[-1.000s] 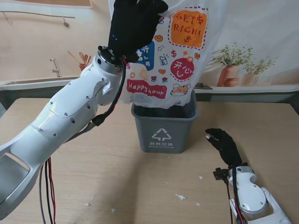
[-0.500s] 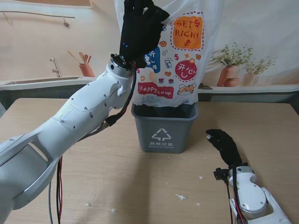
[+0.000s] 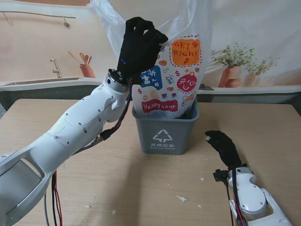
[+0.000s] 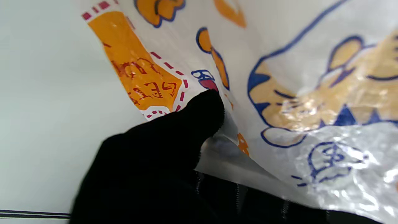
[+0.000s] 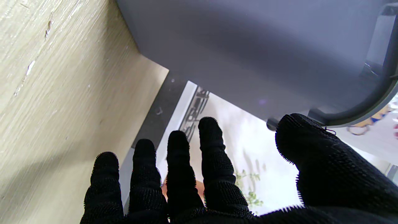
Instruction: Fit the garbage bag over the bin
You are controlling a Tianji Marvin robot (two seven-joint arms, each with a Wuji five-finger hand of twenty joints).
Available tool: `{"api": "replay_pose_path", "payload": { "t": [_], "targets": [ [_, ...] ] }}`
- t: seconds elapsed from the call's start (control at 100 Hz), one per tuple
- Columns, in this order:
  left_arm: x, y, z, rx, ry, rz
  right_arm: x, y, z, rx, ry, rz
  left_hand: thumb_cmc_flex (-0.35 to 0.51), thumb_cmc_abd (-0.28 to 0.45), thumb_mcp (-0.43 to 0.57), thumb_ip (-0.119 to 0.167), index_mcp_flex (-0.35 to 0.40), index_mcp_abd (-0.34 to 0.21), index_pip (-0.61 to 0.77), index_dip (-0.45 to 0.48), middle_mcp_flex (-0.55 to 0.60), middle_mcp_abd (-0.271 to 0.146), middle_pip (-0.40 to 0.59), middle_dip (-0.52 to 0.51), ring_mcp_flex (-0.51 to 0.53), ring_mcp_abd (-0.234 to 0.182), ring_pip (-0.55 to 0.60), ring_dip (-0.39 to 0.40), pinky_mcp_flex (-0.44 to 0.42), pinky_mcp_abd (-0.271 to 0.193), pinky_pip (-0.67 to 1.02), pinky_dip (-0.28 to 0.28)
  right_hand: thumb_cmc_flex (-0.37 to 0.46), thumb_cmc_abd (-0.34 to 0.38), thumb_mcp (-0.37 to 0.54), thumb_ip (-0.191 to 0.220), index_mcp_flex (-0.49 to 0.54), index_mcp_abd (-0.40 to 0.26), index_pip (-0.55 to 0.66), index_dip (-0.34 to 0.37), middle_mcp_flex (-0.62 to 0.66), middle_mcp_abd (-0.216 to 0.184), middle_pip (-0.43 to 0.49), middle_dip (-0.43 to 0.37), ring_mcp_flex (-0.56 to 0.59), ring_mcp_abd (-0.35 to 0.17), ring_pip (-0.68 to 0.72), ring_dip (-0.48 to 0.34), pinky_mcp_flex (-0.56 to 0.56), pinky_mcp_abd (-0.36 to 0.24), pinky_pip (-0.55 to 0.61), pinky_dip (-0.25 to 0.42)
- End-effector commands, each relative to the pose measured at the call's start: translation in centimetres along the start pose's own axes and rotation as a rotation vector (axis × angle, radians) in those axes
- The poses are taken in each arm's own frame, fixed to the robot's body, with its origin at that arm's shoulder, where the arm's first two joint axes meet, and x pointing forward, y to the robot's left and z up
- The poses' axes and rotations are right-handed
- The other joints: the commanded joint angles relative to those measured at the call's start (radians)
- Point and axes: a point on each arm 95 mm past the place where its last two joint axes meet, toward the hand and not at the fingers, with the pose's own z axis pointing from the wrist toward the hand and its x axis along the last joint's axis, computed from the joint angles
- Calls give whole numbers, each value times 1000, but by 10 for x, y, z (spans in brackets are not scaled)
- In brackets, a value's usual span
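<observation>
The left robot hand grips the printed garbage bag high over the grey bin, the bag's bottom dipping inside its rim. The right robot hand hovers over the table just right of the bin, fingers spread, holding nothing.

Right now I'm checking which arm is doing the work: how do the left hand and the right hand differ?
The left hand is raised above the bin; the right hand sits low over the table beside the bin. The left hand is closed on the garbage bag; the right hand holds nothing, fingers spread. Both wear black gloves.
</observation>
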Motion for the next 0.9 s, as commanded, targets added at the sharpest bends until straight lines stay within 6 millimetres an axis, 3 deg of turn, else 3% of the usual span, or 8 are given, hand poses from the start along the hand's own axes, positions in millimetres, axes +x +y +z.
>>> {"api": "replay_pose_path", "payload": {
  "t": [0.0, 0.15, 0.41, 0.6, 0.72, 0.82, 0.89],
  "targets": [
    [-12, -6, -5, -25, 6, 19, 1, -7, -1, 22, -7, 6, 29, -9, 20, -19, -1, -23, 29, 17, 6, -30, 1, -15, 23, -21, -5, -16, -9, -19, 48, 16, -27, 39, -5, 14, 13, 8, -4, 12, 11, -20, -12, 9, 14, -12, 13, 11, -2, -24, -3, 11],
    [-10, -3, -7, -63, 6, -25, 3, -9, 0, 30, -7, -2, 17, -12, 22, -20, 7, -39, 26, 11, 13, -42, 0, -32, 36, -34, -4, -32, 8, -34, 54, 18, -26, 39, -5, 14, 13, 5, -4, 13, 12, -19, -11, 9, 13, -11, 13, 11, -2, -23, -3, 12],
    [20, 21, -30, -239, 29, -128, 7, -10, 0, 36, 5, -13, -25, -10, 29, -32, 9, -101, 32, -3, 27, -88, 4, -79, 84, -79, -24, -80, 60, -75, 70, 32, -24, 37, -3, 14, 1, -1, -3, 14, 9, -16, -11, 9, 12, -11, 14, 12, -2, -23, -3, 12],
    [30, 7, -39, -345, -12, -194, 8, -8, -1, 33, 15, -7, -61, -14, 39, -37, 21, -165, 35, -15, 53, -129, -17, -101, 145, -128, -91, -99, 114, -125, 51, 29, -20, 36, 0, 14, -4, -7, -1, 15, 7, -17, -12, 9, 12, -10, 14, 11, -2, -23, -3, 12],
    [37, -2, -45, -416, -33, -250, 12, -6, -3, 19, 34, -10, -68, -24, 46, -35, 41, -174, 41, -34, 86, -133, -59, -80, 176, -134, -126, -92, 142, -135, 21, 18, -3, 20, 11, 17, -7, -15, 3, 17, 9, -18, -10, 10, 13, -10, 15, 12, 0, -24, -3, 12],
    [42, -6, -52, -491, -24, -275, 20, -3, -4, 11, 75, -28, -74, -26, 47, -32, 47, -175, 46, -59, 104, -130, -83, -71, 194, -129, -147, -92, 152, -133, 10, 13, 29, -10, 35, 18, 0, -51, 12, 19, 18, -59, -1, 13, 16, -31, 21, 15, 7, -47, -4, 10],
    [43, -7, -57, -527, -29, -284, 31, 0, -6, 9, 130, -64, -79, -25, 47, -35, 44, -177, 50, -61, 108, -134, -92, -65, 198, -134, -154, -92, 155, -133, 7, 11, 37, -21, 52, 15, -10, -64, 15, 21, 11, -65, 4, 17, 10, -38, 25, 18, 11, -61, -10, 3]
  ]
}}
